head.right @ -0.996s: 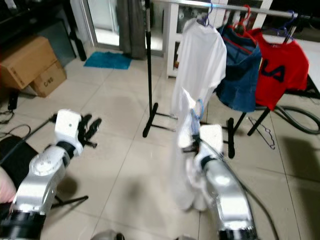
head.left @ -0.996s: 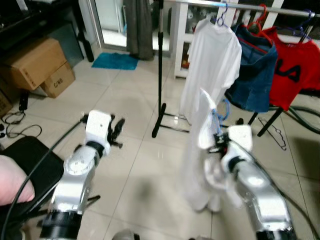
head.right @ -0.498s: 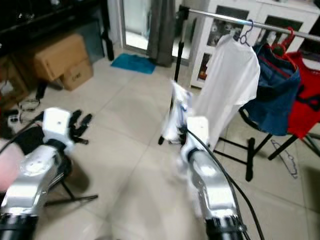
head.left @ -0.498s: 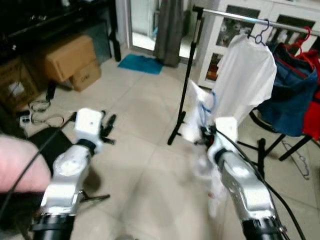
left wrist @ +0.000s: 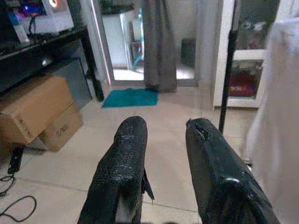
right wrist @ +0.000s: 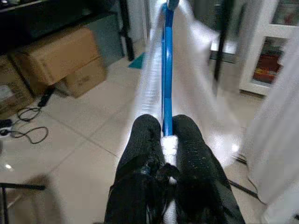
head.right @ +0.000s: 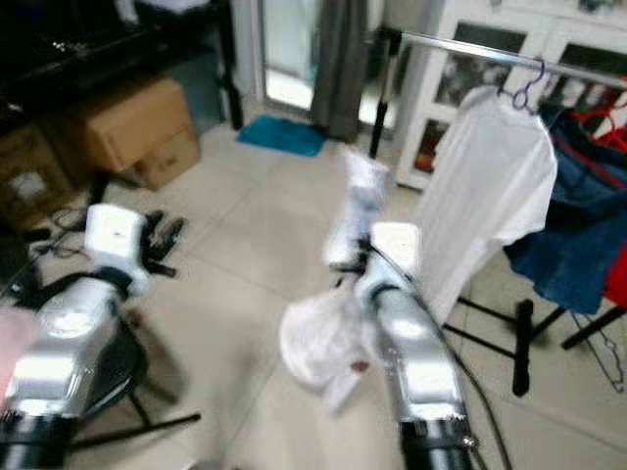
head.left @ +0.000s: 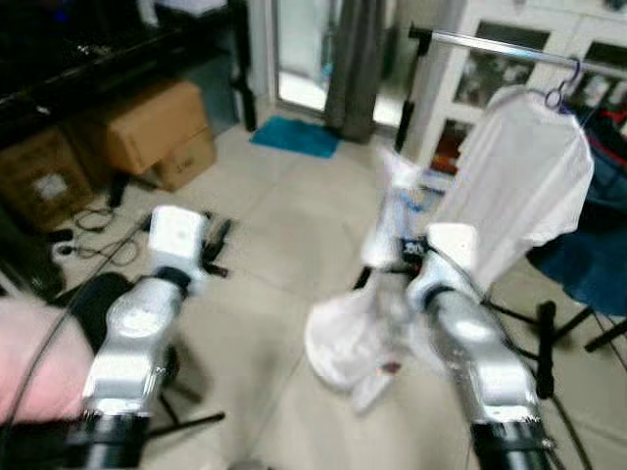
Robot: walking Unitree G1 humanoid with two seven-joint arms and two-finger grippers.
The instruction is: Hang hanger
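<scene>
Pale tiled floor runs from the robot's feet to a doorway with a teal mat, cardboard boxes off to the left. Nearest, the left gripper hovers with its fingers apart and nothing in them. The right gripper pinches the blue hanger, which carries a white garment drooping beside that arm. The hanger's long axis runs straight out from the fingers, pointing up and away toward the clothes rail. Beyond, a white shirt already hangs there. To do this well, I'd lift the hook above the bar, keep it level, then lower it into a free gap.
</scene>
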